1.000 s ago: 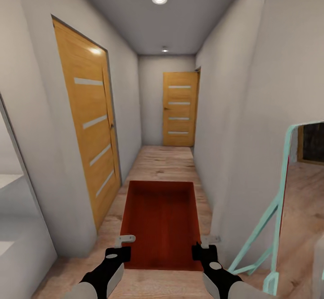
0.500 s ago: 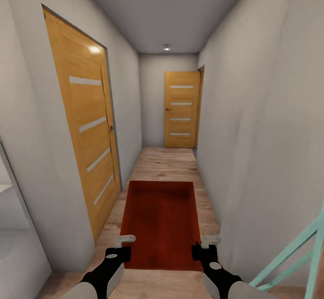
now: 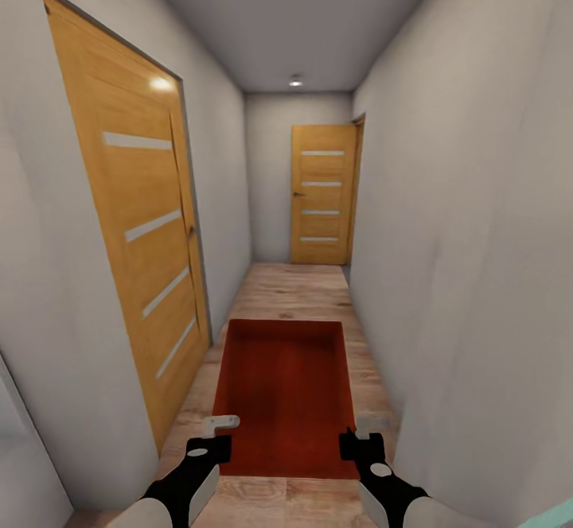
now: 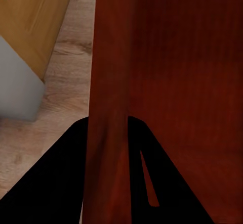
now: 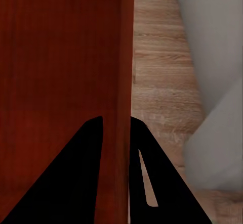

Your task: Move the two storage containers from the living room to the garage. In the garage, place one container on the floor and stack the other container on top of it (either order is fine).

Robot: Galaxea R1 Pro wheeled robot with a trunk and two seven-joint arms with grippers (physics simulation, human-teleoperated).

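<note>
Both grippers, left (image 3: 225,426) and right (image 3: 362,428), pinched my bin (image 3: 286,393) by its side walls at lower centre of the frame; it hung above the plank floor (image 3: 294,289); doors (image 3: 321,194) stood ahead.

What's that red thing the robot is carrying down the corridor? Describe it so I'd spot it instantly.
Look down the narrow hallway with the wood-plank floor and two orange doors. Low in front of the robot, between its left gripper and right gripper, hangs the storage container, each gripper clamped on a side wall. It is the one orange-red, lidless rectangular bin among pale walls.
</note>
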